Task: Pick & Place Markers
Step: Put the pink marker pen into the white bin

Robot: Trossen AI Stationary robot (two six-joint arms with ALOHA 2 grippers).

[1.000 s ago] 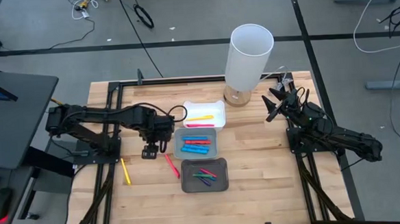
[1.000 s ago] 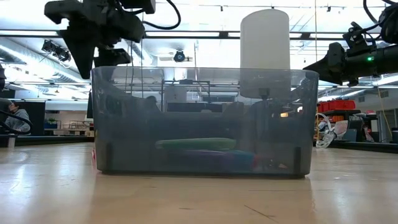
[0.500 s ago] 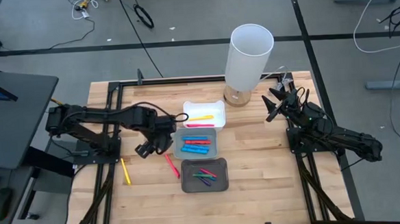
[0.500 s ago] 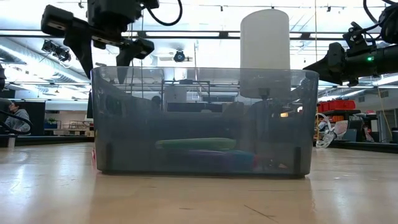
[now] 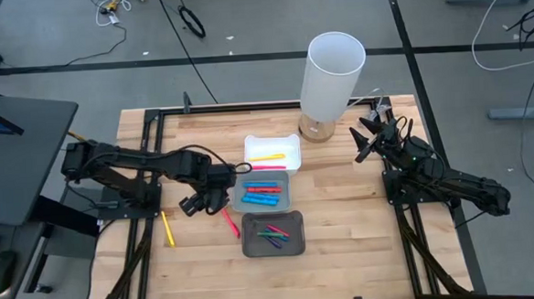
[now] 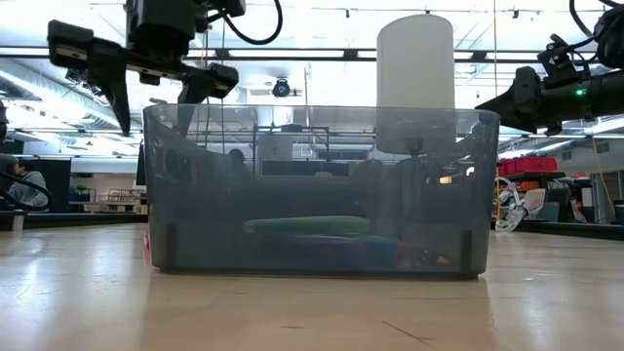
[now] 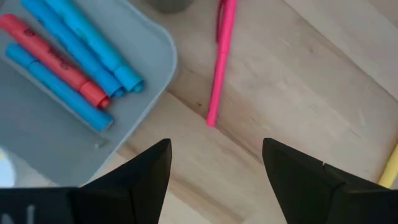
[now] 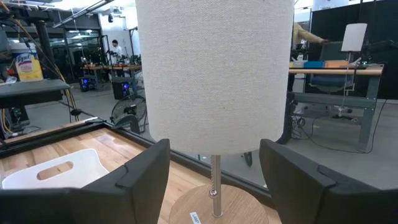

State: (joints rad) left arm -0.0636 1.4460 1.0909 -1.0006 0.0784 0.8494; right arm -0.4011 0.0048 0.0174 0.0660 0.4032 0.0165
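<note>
Markers lie in three trays in the middle of the wooden worktop (image 5: 343, 210), and two lie loose on the wood. We see a yellow marker (image 5: 267, 157) in the white tray (image 5: 293, 141). Blue and red markers (image 5: 263, 192) lie in the light grey tray (image 5: 288, 201), just below the white one. Green, purple and red markers (image 5: 273, 234) lie in the dark grey tray (image 5: 295, 249), nearest the front edge. A pink marker (image 5: 230, 221) lies on the wood just left of the two grey trays. A second yellow marker (image 5: 169, 229) lies farther left, well apart from the trays.

Our left end effector (image 5: 199, 204) hangs above the wood, just left of the light grey tray and near the top end of the pink marker. Its fingers (image 7: 134, 180) are spread wide and hold nothing. In the left wrist view the pink marker (image 7: 219, 59) lies ahead of the gap between them.

Our right end effector (image 5: 365, 137) waits near the back right of the worktop, beside a tall white lamp (image 5: 333, 77). Its fingers (image 8: 140, 180) are spread too, and they are empty.
</note>
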